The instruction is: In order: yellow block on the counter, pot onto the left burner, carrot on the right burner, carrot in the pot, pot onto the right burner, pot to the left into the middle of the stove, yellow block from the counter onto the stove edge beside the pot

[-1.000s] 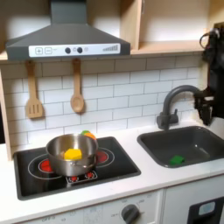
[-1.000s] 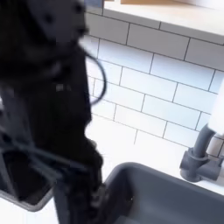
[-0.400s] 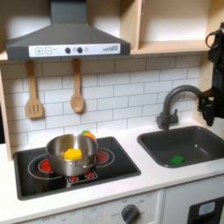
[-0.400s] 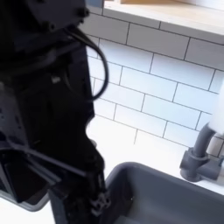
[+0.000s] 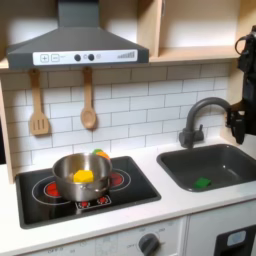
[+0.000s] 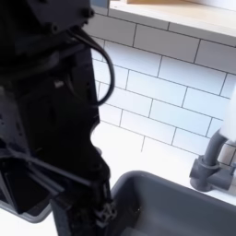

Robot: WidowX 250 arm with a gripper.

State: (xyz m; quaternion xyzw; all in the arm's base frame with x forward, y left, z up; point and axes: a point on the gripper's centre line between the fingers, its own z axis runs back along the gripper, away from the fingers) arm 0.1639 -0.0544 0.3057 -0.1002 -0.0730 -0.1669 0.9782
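Black blocky arm [image 6: 55, 129], looping black cables [image 6: 103, 69]

Yellow block [image 5: 83, 176] inside pot [image 5: 68, 179]

Hidden items I logged: carrot [image 5: 100, 154], mostly behind the pot [image 5: 81, 176] wall; yellow block [image 5: 84, 176], lower part sunk inside. Arm [image 5: 243, 105] cut by the first exterior view's right edge, hand state unreadable. Second exterior view: arm [image 6: 51, 120] covered part of the worktop [image 6: 124, 141].

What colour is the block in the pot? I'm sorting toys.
Yellow block, clearest in the first exterior view.
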